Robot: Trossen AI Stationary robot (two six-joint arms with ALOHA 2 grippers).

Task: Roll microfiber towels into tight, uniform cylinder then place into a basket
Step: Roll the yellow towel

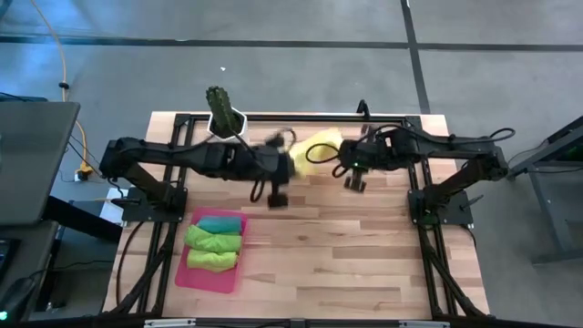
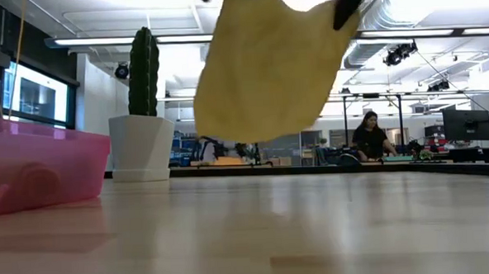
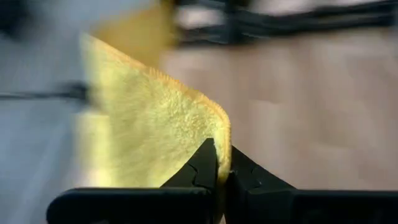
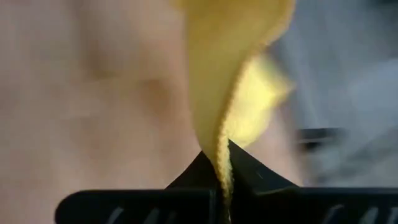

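Above the tabletop (image 1: 364,264) near twelve o'clock, the yellow towel (image 1: 316,153) hangs slack between the left gripper (image 3: 222,163) and right gripper (image 4: 221,163), each clamped on an edge. Best lower it flat and taut before rolling. The basket (image 1: 182,278) waits at eight o'clock.

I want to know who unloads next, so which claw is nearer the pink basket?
Left. The left claw holds the yellow towel above the table just up and right of the basket; the right claw grips the towel's far side, farther away.
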